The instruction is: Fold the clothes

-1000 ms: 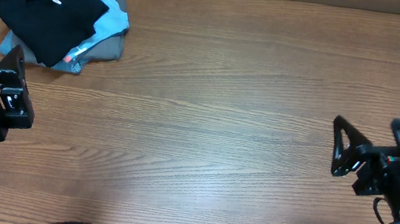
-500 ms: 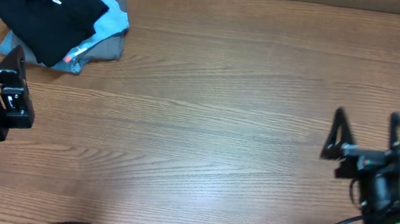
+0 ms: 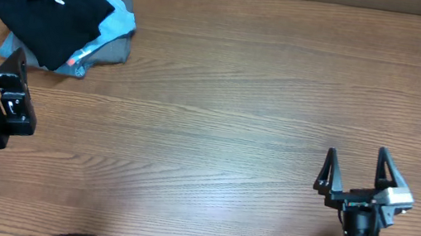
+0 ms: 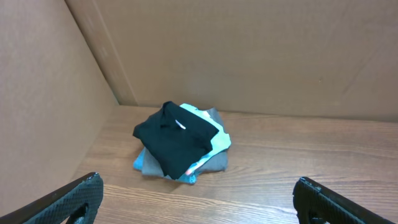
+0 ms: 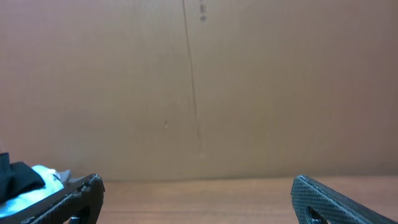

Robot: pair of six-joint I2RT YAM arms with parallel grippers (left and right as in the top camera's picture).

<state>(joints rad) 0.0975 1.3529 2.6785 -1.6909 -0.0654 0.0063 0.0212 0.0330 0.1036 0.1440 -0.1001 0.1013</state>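
The black garment [image 3: 47, 10] with a small white neck label lies folded on top of a pile at the table's far left corner. It also shows in the left wrist view [image 4: 175, 138] and at the left edge of the right wrist view [image 5: 15, 177]. My left gripper [image 3: 10, 88] is open and empty, a short way in front of the pile [image 4: 199, 202]. My right gripper [image 3: 356, 169] is open and empty at the front right, pointing toward the back wall [image 5: 198, 199].
Under the black garment lie a light blue shirt [image 3: 113, 15] and a grey folded garment [image 3: 112, 49]. Brown cardboard walls [image 4: 249, 56] close the table's back and left sides. The wood table [image 3: 228, 112] stretches between the arms.
My right arm has swung from the right edge toward the front, turning its open fingers to face the back wall. The left arm and the pile have not moved.
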